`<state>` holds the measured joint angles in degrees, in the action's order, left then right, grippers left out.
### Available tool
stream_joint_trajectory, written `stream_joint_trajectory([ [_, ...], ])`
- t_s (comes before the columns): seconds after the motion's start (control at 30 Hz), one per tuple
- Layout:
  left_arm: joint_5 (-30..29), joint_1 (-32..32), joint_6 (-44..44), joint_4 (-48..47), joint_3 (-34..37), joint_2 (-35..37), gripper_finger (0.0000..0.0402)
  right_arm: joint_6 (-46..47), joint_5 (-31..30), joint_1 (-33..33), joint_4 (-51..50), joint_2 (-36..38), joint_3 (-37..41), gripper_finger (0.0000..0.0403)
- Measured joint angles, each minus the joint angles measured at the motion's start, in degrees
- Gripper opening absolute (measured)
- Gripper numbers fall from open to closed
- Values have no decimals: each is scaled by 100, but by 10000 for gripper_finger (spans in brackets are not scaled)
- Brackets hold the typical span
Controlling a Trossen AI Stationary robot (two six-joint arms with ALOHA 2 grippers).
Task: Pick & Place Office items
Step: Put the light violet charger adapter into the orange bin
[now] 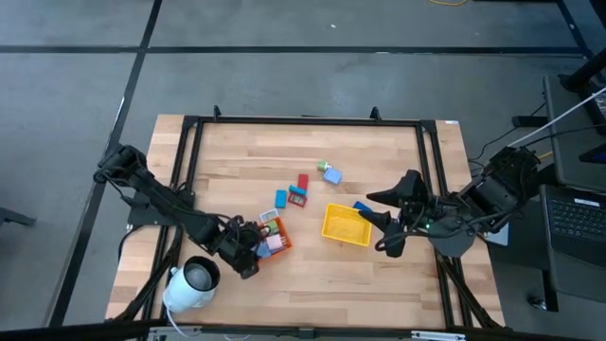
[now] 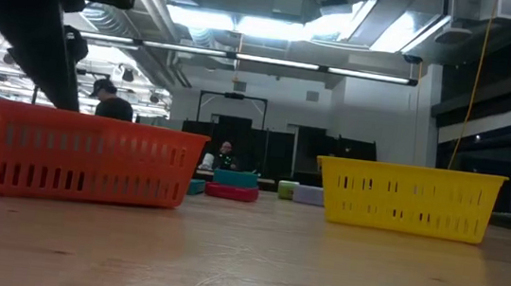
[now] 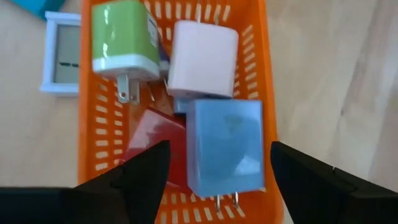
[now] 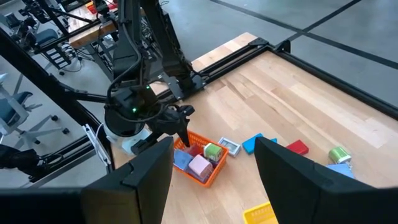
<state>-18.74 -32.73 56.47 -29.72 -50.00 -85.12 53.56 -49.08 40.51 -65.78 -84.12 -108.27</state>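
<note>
My left gripper [image 3: 214, 171] is hanging released over the orange tray [image 3: 270, 93], light blue block [image 3: 225, 146] directly beneath; I am judging a straight lift safest.

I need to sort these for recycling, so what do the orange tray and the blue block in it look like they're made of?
Orange tray: looks like moulded plastic with a slight sheen; its walls and floor are a slotted lattice. Blue block: seems to be smooth, matte hard plastic, with two metal prongs at one end, like a plug-in charger.
</note>
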Motion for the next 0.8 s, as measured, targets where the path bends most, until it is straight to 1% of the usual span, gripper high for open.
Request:
stream_joint_trajectory([
  [0.07,-265,2,-69,-10,-44,62,275,0,-1,0,2,0,0,230],
  [0.13,-682,33,-326,54,-163,203,274,4,-52,0,7,0,0,230],
  [0.27,-1481,315,-1471,186,-335,516,271,-4,-203,0,15,-2,0,230],
  [0.33,-1881,702,-1966,161,-409,645,272,-45,-332,0,14,-2,0,230],
  [0.37,-2036,981,-2083,151,-424,687,272,-70,-397,0,15,-2,0,230],
  [0.4,-2068,1326,-2109,175,-436,699,272,-96,-452,0,17,-2,0,230],
  [0.43,-1900,1709,-2134,279,-437,696,272,-107,-497,0,16,-2,0,230],
  [0.47,-1477,2124,-2303,469,-437,683,272,-106,-535,0,17,-2,0,230],
  [0.5,-921,2521,-2688,771,-437,639,272,-101,-576,0,17,-2,0,230],
  [0.57,193,3097,-3812,1524,-450,450,273,-83,-655,0,19,-2,0,230],
  [0.6,508,3290,-4366,1652,-447,383,276,-81,-692,0,17,-2,0,230],
  [0.67,796,3622,-5554,1735,-581,168,284,-80,-736,0,20,-2,0,230],
  [0.73,1108,4015,-6699,1537,-810,-86,295,-11,-795,0,17,-7,0,230],
  [0.8,1479,4334,-7467,1448,-1097,-410,306,23,-827,0,18,-7,0,230],
])
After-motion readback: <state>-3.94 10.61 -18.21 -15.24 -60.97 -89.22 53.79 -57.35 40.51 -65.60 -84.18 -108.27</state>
